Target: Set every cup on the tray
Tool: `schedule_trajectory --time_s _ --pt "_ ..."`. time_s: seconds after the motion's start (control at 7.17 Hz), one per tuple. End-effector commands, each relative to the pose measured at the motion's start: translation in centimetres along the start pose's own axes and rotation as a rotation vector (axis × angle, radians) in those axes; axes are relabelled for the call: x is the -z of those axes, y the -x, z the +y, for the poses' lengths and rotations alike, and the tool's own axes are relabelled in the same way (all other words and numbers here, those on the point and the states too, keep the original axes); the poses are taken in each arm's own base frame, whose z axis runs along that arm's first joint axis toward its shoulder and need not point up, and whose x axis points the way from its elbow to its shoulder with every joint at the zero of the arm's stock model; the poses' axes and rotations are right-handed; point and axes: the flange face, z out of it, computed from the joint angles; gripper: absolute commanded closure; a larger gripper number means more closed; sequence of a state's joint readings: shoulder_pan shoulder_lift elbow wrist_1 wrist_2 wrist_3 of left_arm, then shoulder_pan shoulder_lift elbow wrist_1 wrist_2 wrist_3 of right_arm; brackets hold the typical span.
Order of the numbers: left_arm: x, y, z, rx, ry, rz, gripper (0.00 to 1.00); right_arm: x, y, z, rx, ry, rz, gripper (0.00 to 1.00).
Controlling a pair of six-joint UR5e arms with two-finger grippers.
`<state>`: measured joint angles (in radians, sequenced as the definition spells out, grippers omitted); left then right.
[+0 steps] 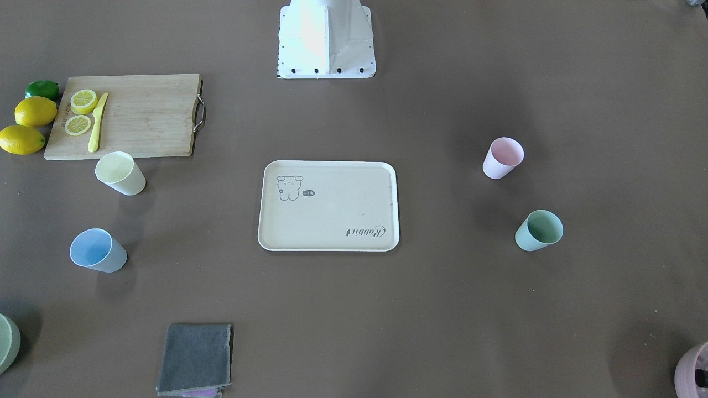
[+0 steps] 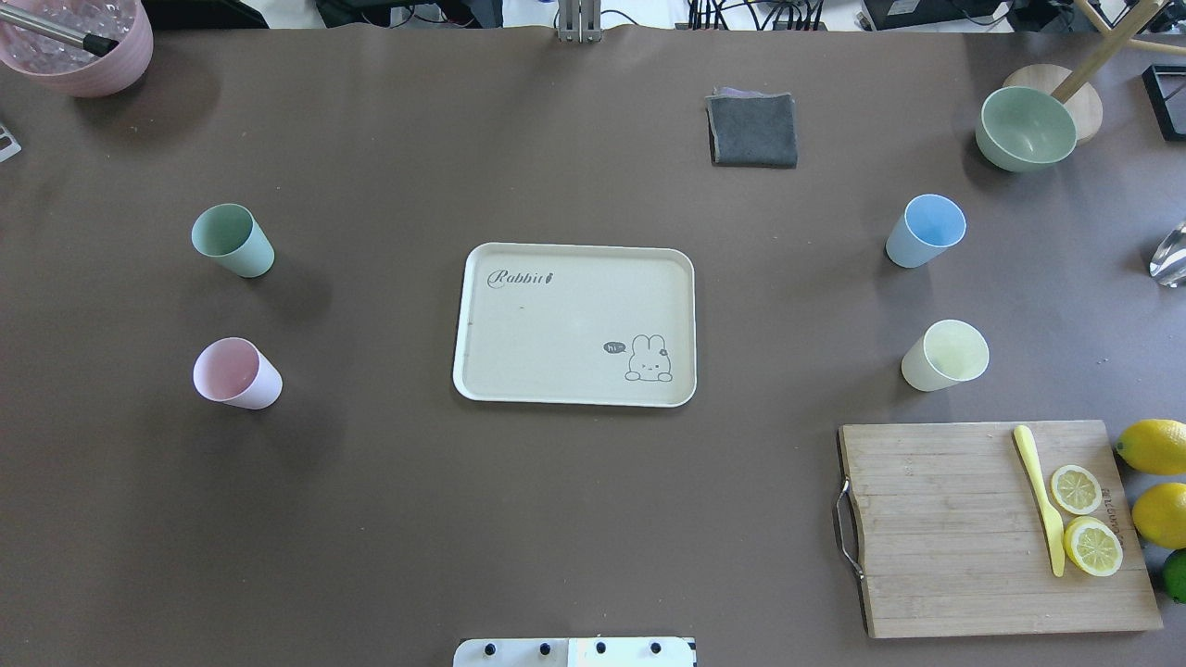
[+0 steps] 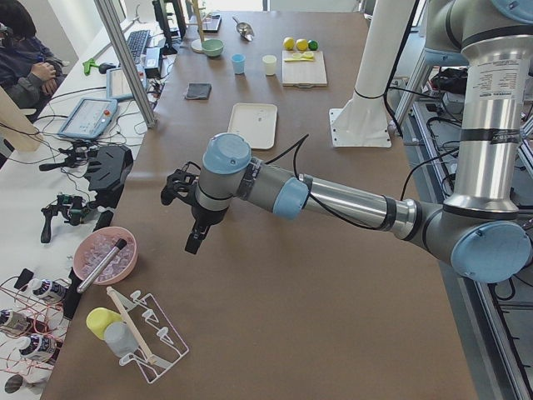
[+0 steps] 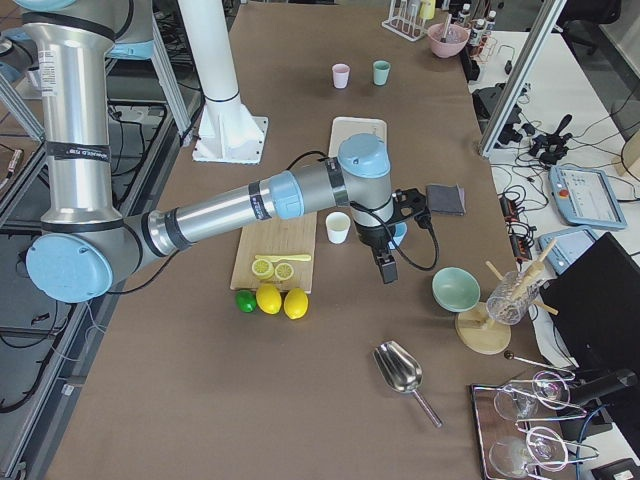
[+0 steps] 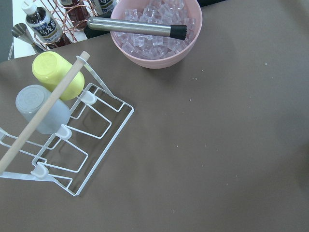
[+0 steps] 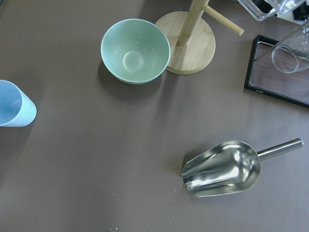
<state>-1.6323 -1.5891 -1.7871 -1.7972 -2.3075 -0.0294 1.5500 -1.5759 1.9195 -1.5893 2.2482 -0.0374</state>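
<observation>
Front-facing view: the flat cream rectangular tray with a raised white rim (image 1: 332,221) lies bare at mid-table. All four cups stand upright on the brown table (image 1: 442,331), off the tray. The pale yellow matte tumbler (image 1: 120,173), near the wooden cutting board (image 1: 144,116), and the light blue matte tumbler (image 1: 98,250) are on the robot's right. The pale pink matte tumbler (image 1: 503,158) and the mint green matte tumbler (image 1: 539,230) are on its left. No arm shows. I judge the task is at its start, with the first reach in hand.

Overhead view: the same layout, each pair well apart from the tray, no gripper in sight.

Left-end view: the left gripper (image 3: 193,242) hangs over bare table at the far left end, well apart from any cup. I cannot tell how far it is open.

Right-end view: the right gripper (image 4: 387,272) hangs above the table close to the blue tumbler. Its opening cannot be told either.

Left wrist view: a pink bowl of ice (image 5: 154,34) and a white wire rack (image 5: 72,145) holding two cups, with no fingers.

Right wrist view: the blue tumbler sits at the left edge, with a pale green round bowl (image 6: 135,50) and a steel scoop (image 6: 224,166) beyond it. No fingers show.

The next move probably calls for centring the right gripper over the blue tumbler, spread wider than its wall, then lowering.
</observation>
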Motion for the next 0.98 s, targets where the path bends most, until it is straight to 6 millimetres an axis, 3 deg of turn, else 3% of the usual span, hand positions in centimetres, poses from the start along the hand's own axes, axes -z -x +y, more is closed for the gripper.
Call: schedule_trajectory --time_s 0.0,0.14,0.28,0.56,0.7,0.84 --pt "-0.9 0.2 -0.2 0.008 -0.022 0.007 0.02 -1.0 0.4 -0.7 -0.008 0.013 -0.008 0.00" --pt "-1.8 -0.9 -0.5 0.035 -0.010 0.019 0.02 -2.4 3.4 -3.0 -0.057 0.027 -0.029 0.00" --pt "-4.4 -3.5 -0.6 0.013 0.036 0.047 0.02 -4.1 8.4 -5.5 -0.106 0.044 -0.049 0.00" --pt "-8.2 -10.0 -2.2 0.094 0.096 0.102 0.02 -8.2 16.3 -8.3 -0.169 0.056 -0.070 0.00" --pt "-10.1 -12.9 -3.1 0.130 0.108 0.130 0.02 -9.9 19.3 -9.0 -0.188 0.055 -0.061 0.00" --pt "-13.0 -15.8 -4.3 0.169 0.134 0.149 0.02 -10.8 20.6 -10.3 -0.180 0.056 -0.053 0.00"
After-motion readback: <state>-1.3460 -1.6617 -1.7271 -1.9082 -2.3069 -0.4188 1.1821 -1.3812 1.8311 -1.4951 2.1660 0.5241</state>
